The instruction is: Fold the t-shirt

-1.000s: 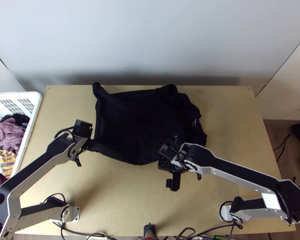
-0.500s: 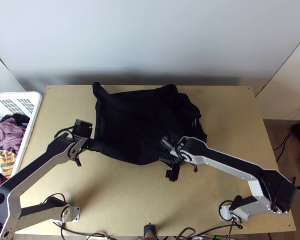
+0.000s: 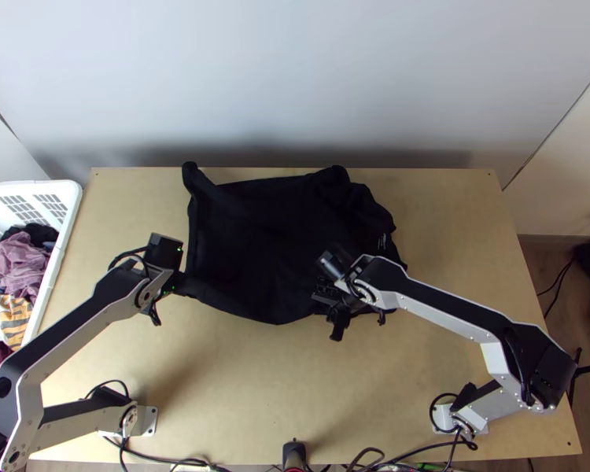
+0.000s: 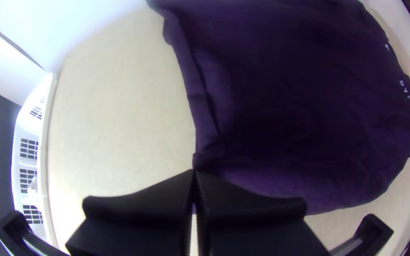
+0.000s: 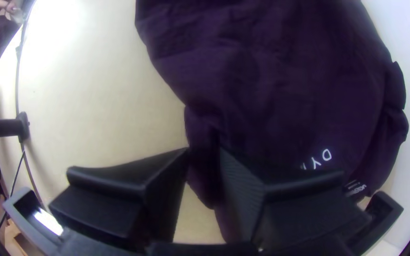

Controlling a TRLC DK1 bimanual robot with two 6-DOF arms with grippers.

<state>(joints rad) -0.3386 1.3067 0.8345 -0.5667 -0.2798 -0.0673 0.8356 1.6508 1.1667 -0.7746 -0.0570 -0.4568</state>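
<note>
- T-shirt (image 3: 256, 244): dark garment, spread on the light wooden surface (image 3: 240, 377), its near edge bowed toward the arms' bases.
- Right gripper (image 3: 322, 297): located at the near edge, right of the cloth's middle; fingers spread, with part of the cloth between them.
- Left gripper (image 3: 177, 286): located at the near left corner; fingers pressed together, pinching that corner.
- White basket (image 3: 73, 204): left part of the view, holding mixed clothes (image 3: 16, 267).
- Right portion of the garment: rumpled, bearing white print.
- Far left corner: narrow, projecting toward the surface's far edge.
- Pale wall (image 3: 295, 79): beyond the surface.
</note>
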